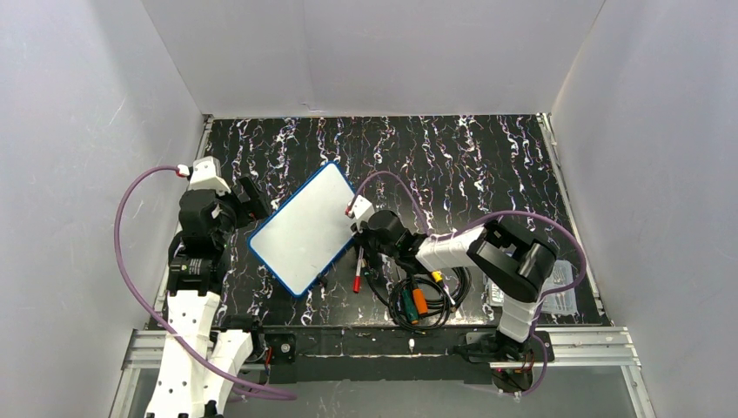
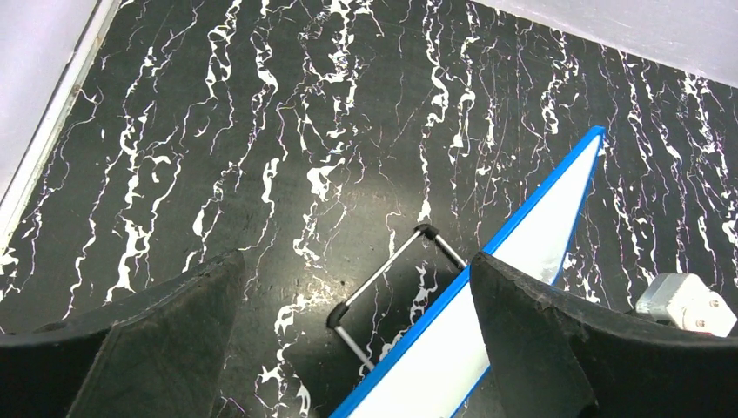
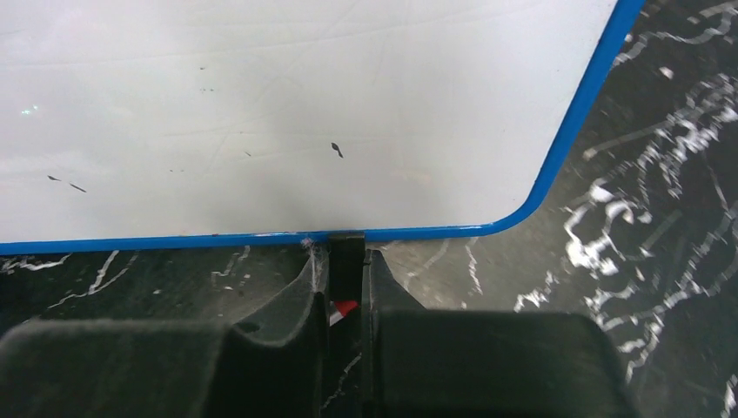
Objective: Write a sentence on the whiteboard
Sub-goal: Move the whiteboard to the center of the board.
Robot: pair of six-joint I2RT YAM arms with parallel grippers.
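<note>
A: top cam, where's the board?
B: white rect. whiteboard w/ blue rim (image 1: 303, 233) sits mid-left on the black marbled table (image 1: 487, 157), turned at an angle, between both arms. L tool (image 1: 252, 198) is at its left edge. R tool (image 1: 358, 237) is at its right edge, near a slim white marker w/ red end (image 1: 357, 272). Cable tangle w/ orange + green bits (image 1: 422, 300) is just beside that.
A: L wrist?
B: L tool's fingers are wide apart, nothing in them. Board edge runs up past the right finger (image 2: 540, 348); can't tell if touching. Thin wire stand (image 2: 392, 277) sits behind the board, so it looks propped, not flat.
A: R wrist?
B: R tool's fingers are together, clamped on the board's blue rim. Board face is blank bar a few specks, no sentence yet. Can't tell if the cap's on or which end is the nib.
A: so step = grip the board's edge and shift it. How to do it well?
B: imo confirm the grip is firm + straight before moving the board, and later check the marker's cap is off. Start near a top corner so both lines fit. A propped board will likely skid under nib load, so L tool should clamp the rim first. Light pressure.
</note>
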